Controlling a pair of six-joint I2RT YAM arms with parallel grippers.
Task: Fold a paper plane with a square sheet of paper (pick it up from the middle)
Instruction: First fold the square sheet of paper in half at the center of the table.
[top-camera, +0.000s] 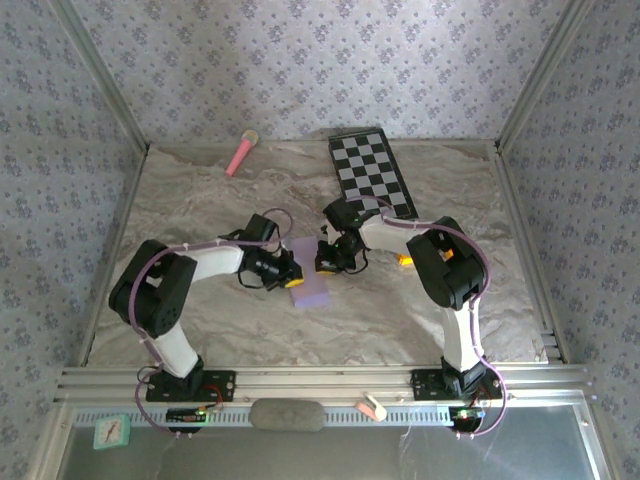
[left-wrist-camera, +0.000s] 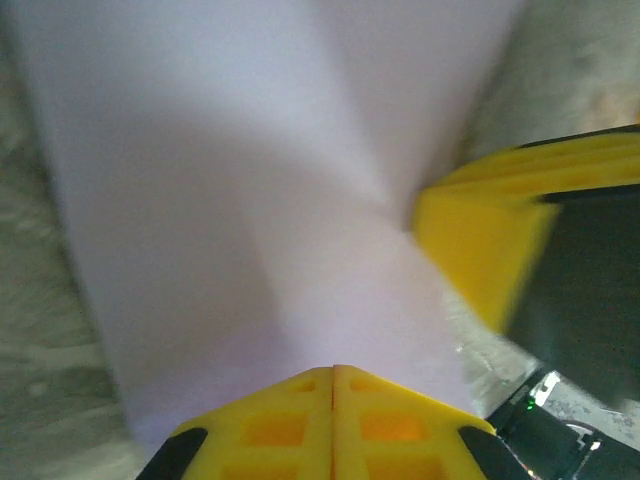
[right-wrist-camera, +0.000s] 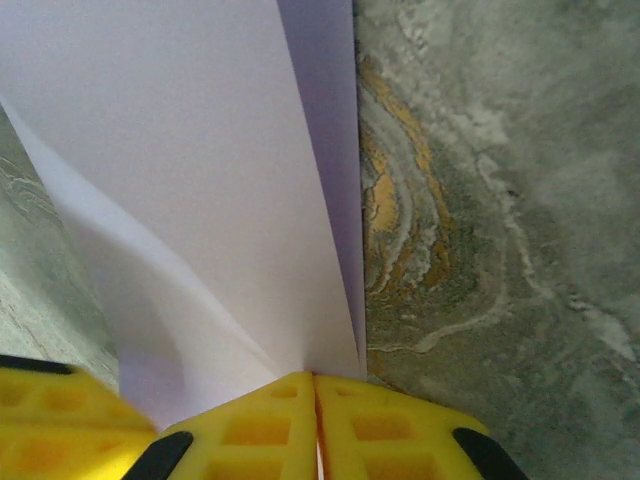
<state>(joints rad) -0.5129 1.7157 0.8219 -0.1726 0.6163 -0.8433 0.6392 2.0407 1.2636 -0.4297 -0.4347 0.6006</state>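
The pale lilac sheet of paper (top-camera: 312, 282) lies folded over in the middle of the table between both arms. My left gripper (top-camera: 293, 273) is at its left edge and my right gripper (top-camera: 325, 262) at its upper right edge. In the left wrist view the sheet of paper (left-wrist-camera: 250, 180) spreads out from the shut left gripper (left-wrist-camera: 333, 372), with the right gripper's yellow finger (left-wrist-camera: 480, 240) pressing in from the right. In the right wrist view the right gripper (right-wrist-camera: 315, 378) is shut on the doubled paper (right-wrist-camera: 200, 200), whose folded layers rise from the tips.
A black-and-white checkered board (top-camera: 372, 172) lies at the back right. A pink microphone-like stick (top-camera: 241, 153) lies at the back left. A small orange piece (top-camera: 405, 260) sits by the right arm. The marbled tabletop (right-wrist-camera: 500, 200) shows to the right of the paper.
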